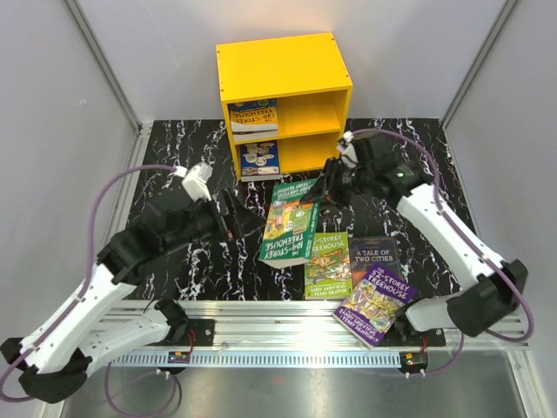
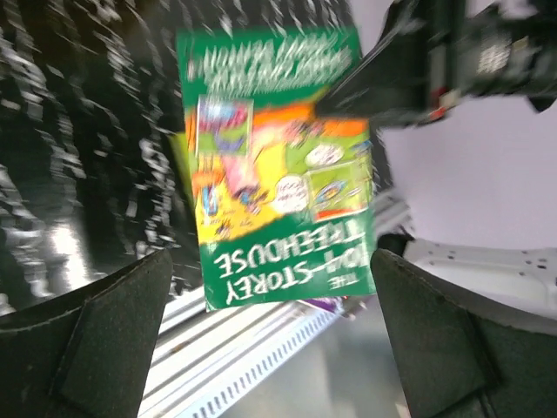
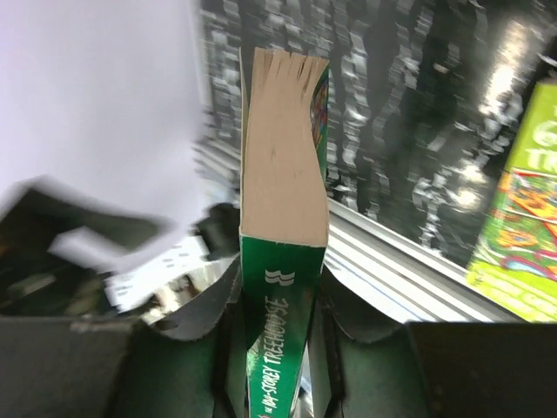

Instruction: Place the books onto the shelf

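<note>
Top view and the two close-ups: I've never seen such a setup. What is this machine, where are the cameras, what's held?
Two robot arms are bolted at the near edge of a black marbled table. The wide picture looks down from above and behind them; each close-up comes from a wrist camera. The right claw clamps a green Treehouse book; the left claw stands open beside it. A lime book, A Tale of Two Cities and a purple book lie flat nearby. The yellow shelf behind holds more books.
</note>
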{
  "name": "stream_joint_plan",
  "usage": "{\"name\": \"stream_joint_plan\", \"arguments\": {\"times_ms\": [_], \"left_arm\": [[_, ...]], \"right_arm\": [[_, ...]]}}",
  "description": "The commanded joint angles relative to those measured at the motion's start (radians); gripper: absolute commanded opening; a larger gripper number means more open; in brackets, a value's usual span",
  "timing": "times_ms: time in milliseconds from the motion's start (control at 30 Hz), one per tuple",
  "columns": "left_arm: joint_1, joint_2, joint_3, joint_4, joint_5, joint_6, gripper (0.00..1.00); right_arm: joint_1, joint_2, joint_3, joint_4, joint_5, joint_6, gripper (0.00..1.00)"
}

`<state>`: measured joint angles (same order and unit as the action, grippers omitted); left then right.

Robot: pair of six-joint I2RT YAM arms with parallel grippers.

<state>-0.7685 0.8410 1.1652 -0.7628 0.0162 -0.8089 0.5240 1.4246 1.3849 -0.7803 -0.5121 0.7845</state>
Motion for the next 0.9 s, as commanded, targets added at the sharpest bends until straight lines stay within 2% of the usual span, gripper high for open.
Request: {"name": "stream_joint_plan", "arguments": {"times_ms": [0, 67, 167, 300, 367, 500, 567, 600, 667, 733, 767, 800, 833, 867], "left_arm": [[0.031, -0.011, -0.160, 0.324, 0.293, -0.104, 0.99], [0.031, -0.007, -0.244, 0.471, 0.350, -0.168, 0.99], [0.031, 0.030, -0.288, 0.591, 0.380, -0.209, 0.99], [0.038, 0.075, -0.364, 0.825, 0.438, -0.291, 0.99], [0.044, 0.079, -0.381, 0.905, 0.467, -0.344, 0.99], [0.090, 0.056, -0.455, 1.178, 0.510, -0.476, 0.99], [0.104, 0.053, -0.455, 1.217, 0.525, -0.524, 0.93], [0.106, 0.053, -0.446, 1.188, 0.534, -0.520, 0.87], [0.106, 0.055, -0.394, 1.114, 0.538, -0.474, 0.57], [0.107, 0.050, -0.355, 1.013, 0.536, -0.432, 0.36], [0.107, 0.049, -0.343, 0.978, 0.528, -0.417, 0.13], [0.106, 0.044, -0.325, 0.889, 0.513, -0.402, 0.04], [0.107, 0.044, -0.311, 0.848, 0.504, -0.370, 0.00], [0.106, 0.043, -0.290, 0.812, 0.495, -0.354, 0.00]], "right_arm": [[-0.038, -0.113, -0.004, 0.170, -0.183, 0.105, 0.00], [-0.042, -0.144, -0.007, 0.251, -0.229, 0.176, 0.00], [-0.051, -0.176, -0.024, 0.383, -0.279, 0.286, 0.00], [-0.093, -0.228, -0.085, 0.644, -0.347, 0.474, 0.00], [-0.105, -0.239, -0.133, 0.714, -0.367, 0.525, 0.00], [-0.124, -0.302, -0.237, 0.881, -0.379, 0.622, 0.00], [-0.133, -0.323, -0.302, 0.914, -0.373, 0.647, 0.00], [-0.136, -0.338, -0.322, 0.953, -0.371, 0.671, 0.00], [-0.140, -0.348, -0.363, 0.969, -0.368, 0.682, 0.00], [-0.140, -0.349, -0.379, 0.974, -0.370, 0.679, 0.00], [-0.142, -0.348, -0.379, 0.968, -0.370, 0.673, 0.00], [-0.142, -0.348, -0.377, 0.942, -0.368, 0.652, 0.00], [-0.144, -0.346, -0.365, 0.919, -0.365, 0.638, 0.00], [-0.142, -0.346, -0.356, 0.858, -0.361, 0.603, 0.05]]}}
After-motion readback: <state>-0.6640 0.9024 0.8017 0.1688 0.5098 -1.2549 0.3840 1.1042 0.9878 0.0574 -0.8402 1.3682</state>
